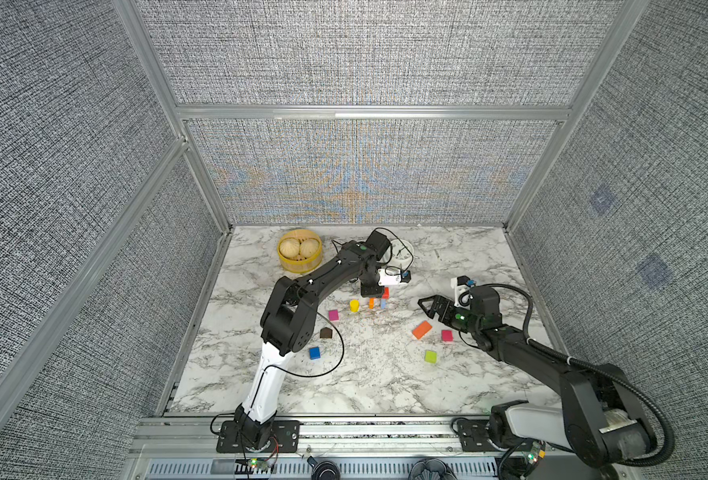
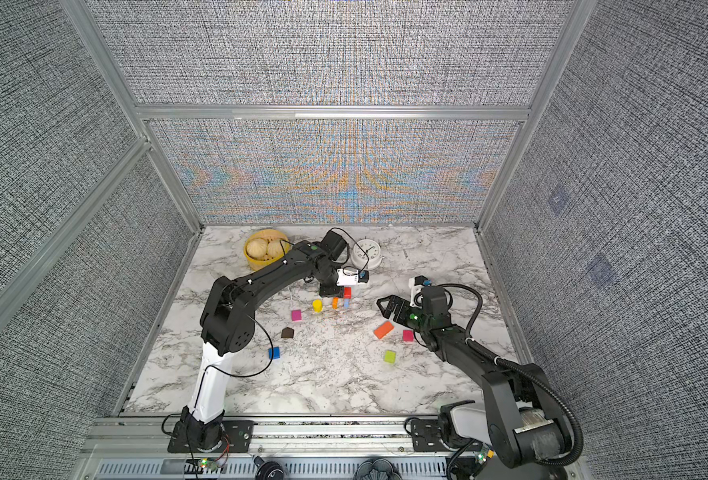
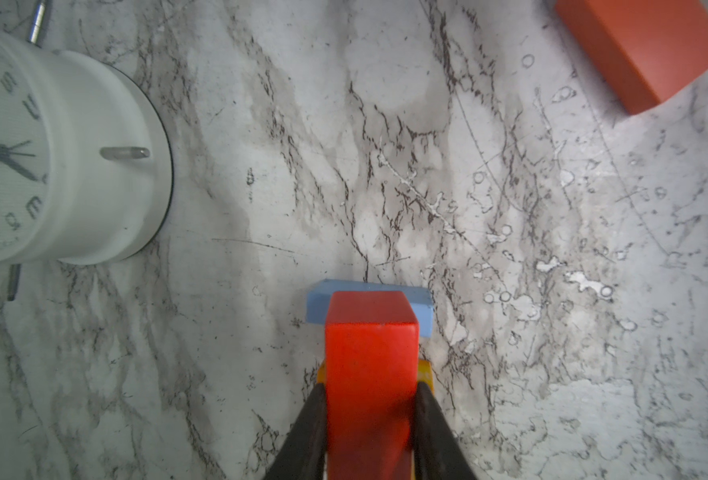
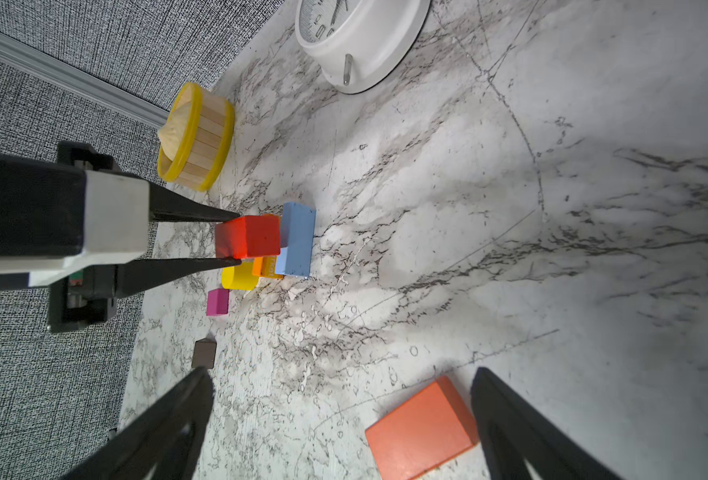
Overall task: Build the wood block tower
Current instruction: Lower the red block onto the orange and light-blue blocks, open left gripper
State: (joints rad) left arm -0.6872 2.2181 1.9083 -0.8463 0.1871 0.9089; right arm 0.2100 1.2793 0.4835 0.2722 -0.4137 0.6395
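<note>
Right under the left wrist camera, the black fingers (image 3: 310, 432) of the left gripper (image 3: 371, 388) are clenched on the long sides of a red brick (image 3: 371, 353), holding it level over the start of the tower (image 2: 334, 302): an upright orange block (image 4: 265, 267) and an upright light-blue brick (image 4: 296, 241) standing side by side near the middle of the marble table (image 1: 385, 374). Whether the red brick already rests on them I cannot tell. A yellow cylinder (image 4: 240, 277) stands just beside the orange block, with a pink cube (image 4: 218, 301) next along, and a brown house-shaped piece (image 4: 204, 353) and a blue cube (image 1: 314, 353) further towards the left arm's base. The right gripper (image 4: 341, 376) hovers off to the right with its jaws spread wide and nothing between them, near a flat orange brick (image 1: 422, 329); a second pink cube (image 1: 447, 335) and a green cube (image 1: 430, 356) lie close by. At the back stand a white alarm clock (image 2: 366, 253) and a yellow steamer basket (image 1: 299, 250) with buns
</note>
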